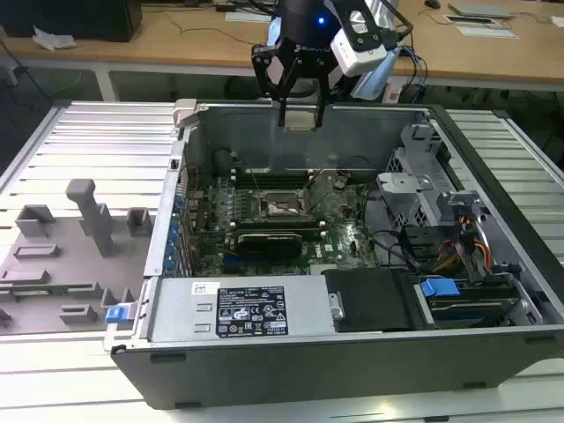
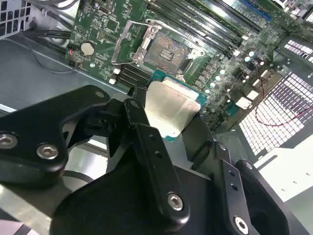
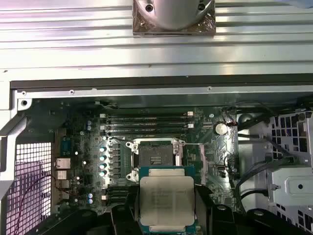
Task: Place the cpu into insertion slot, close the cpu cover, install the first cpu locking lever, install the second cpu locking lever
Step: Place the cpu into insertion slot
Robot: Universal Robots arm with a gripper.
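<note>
My gripper point(image 1: 300, 113) hangs above the open computer case, shut on the cpu point(image 1: 300, 121), a flat square chip with a silvery top and green edge. Both wrist views show the cpu point(image 2: 171, 110) point(image 3: 167, 198) pinched between black fingers point(image 2: 136, 112) at two opposite sides. Below it on the green motherboard point(image 1: 344, 233) lies the insertion slot point(image 1: 280, 208) point(image 2: 167, 49) point(image 3: 155, 156), uncovered, its dark pin field showing. A thin metal frame and wire levers point(image 2: 128, 41) stand swung away around the slot. The cpu is well above the slot and apart from it.
Long black memory slots point(image 3: 146, 125) run beside the socket. A grey power supply point(image 1: 251, 310) lies along the case's near side, with drive cages and cables point(image 1: 441, 220) on the exterior view's right. A grey fixture tray point(image 1: 70, 256) sits on the exterior view's left.
</note>
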